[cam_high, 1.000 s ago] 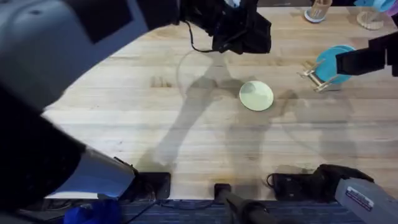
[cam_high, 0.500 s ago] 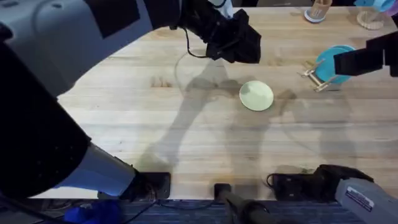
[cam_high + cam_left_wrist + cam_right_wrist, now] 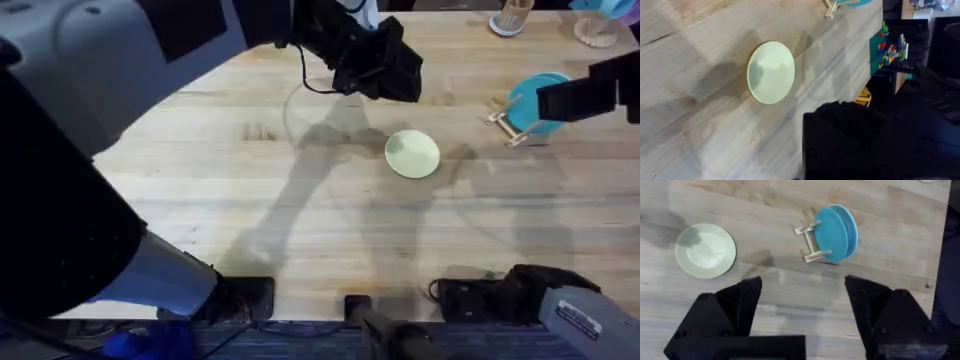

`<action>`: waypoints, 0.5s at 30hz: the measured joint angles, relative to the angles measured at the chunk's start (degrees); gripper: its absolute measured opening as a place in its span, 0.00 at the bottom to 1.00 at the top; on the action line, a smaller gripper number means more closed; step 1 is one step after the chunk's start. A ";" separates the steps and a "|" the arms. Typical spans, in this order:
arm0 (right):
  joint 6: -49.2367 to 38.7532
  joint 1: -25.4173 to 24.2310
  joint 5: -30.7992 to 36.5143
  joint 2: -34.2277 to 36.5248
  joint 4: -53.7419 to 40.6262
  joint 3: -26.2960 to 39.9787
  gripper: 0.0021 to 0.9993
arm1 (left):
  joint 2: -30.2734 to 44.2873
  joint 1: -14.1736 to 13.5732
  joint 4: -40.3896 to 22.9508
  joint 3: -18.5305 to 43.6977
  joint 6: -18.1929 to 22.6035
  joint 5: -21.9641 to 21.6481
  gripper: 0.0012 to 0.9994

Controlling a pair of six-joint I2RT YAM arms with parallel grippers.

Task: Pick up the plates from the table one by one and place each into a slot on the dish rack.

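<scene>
**Lying flat mid-table, one plate; two on edge in the rack**

Lying flat on the table (image 3: 200,190), the pale plate (image 3: 412,153) sits just right of centre in the overhead frame, with bare planks all round it and nothing touching it. Toward the upper right of that frame stands the rack (image 3: 503,122), holding teal plates (image 3: 530,100) on edge; the right wrist view shows two of them side by side between the slats, where the overhead view lets them merge into one disc.

The left gripper (image 3: 385,65) hangs above the table at upper centre of the overhead frame, up-left of the pale plate and apart from it; I cannot tell whether its fingers are spread or closed. The left arm's grey bulk covers the upper left of the frame.

The right gripper (image 3: 802,302) shows in its own wrist view with fingers spread wide and nothing between them, the rack and the pale plate both beyond it on the wood. In the overhead frame the right arm crosses the teal plates at the right edge.

Two small wooden items (image 3: 512,18) stand along the top right edge of the overhead frame, well clear of the rack.
</scene>
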 joint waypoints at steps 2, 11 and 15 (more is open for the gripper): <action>0.00 0.00 0.00 0.01 0.00 0.00 1.00 | 0.00 -0.03 0.00 0.00 0.10 0.00 0.04; 0.00 0.00 0.00 0.00 0.00 0.00 1.00 | 0.90 -0.03 0.02 0.00 0.46 0.48 0.04; 0.00 0.00 0.00 0.00 -0.02 0.00 1.00 | 3.78 -0.03 0.32 0.00 0.70 1.17 0.04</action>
